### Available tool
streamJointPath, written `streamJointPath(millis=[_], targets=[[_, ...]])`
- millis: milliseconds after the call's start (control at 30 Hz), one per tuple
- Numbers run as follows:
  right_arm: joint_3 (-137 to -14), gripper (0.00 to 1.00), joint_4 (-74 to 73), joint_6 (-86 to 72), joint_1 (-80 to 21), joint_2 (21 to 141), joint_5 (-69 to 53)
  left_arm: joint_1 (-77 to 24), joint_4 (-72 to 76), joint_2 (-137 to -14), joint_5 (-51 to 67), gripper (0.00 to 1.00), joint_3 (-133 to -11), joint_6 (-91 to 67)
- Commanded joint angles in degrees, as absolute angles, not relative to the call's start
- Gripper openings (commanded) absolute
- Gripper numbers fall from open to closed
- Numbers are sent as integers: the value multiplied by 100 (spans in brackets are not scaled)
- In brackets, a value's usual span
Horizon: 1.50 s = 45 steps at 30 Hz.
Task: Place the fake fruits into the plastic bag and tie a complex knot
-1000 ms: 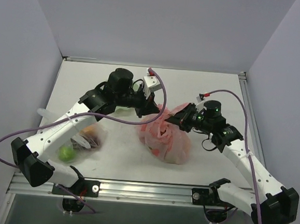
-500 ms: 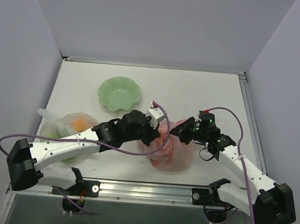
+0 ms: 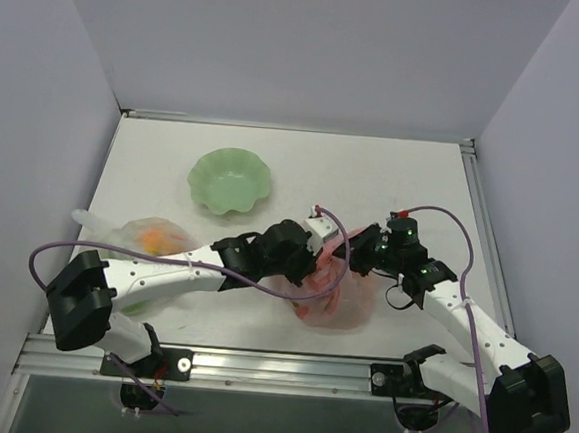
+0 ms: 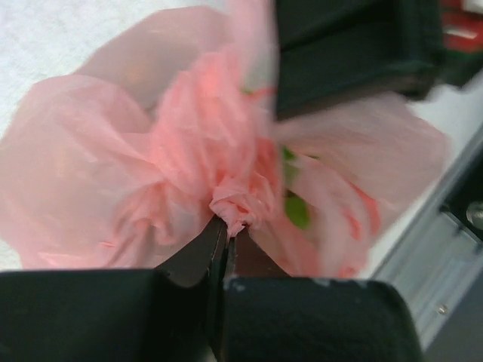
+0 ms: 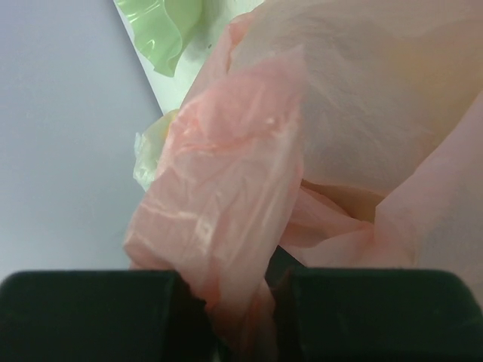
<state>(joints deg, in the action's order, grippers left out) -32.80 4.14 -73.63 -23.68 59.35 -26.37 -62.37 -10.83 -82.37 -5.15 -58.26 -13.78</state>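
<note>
Pink plastic bag is pinched by the closed left gripper and right gripper, seemingly so a knot can be tightened.

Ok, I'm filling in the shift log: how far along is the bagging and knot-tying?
Looks done: fruit is inside the bag, green showing through the plastic. In hand: the left tool is shut on the bag's twisted neck, the right tool on a loose strip of it. Left: the knot looks bunched but not clearly finished, so probably more tying, then release.
</note>
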Motion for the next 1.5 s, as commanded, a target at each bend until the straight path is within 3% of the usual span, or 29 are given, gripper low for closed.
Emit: streamJointPath(millis=[0,167,400,767,967,1133,1300,1467], targets=[[-3376,0,896,-7191,-2285,5678,-2540,-5601,-969,-8542,-256,0,-6055,-1249],[-3173,0,993,-6821,-2338,5485,-2672,-4458,-274,-8543,745,0,-6345,-835],[-3533,0,941,-5819,-2312,5563,-2733,-4219,123,-7937,3021,0,-6109,-789],[-3454,0,1011,-6266,-2312,5511,-2540,-4754,-1054,-7233,2321,0,-6363,-1827],[-3489,0,1089,-6433,-2338,5555,-2522,-5789,-1160,-7820,1645,0,-6196,-1944],[-3489,0,959,-6407,-2312,5493,-2584,-5793,-1134,-8489,388,0,-6179,-1846],[-3366,0,817,-6065,-2276,5282,-2689,-4801,-660,-8728,1097,0,-6117,-1723],[-3384,0,668,-5599,-2268,5168,-2619,-4588,-81,-8150,2589,0,-5845,-1398]])
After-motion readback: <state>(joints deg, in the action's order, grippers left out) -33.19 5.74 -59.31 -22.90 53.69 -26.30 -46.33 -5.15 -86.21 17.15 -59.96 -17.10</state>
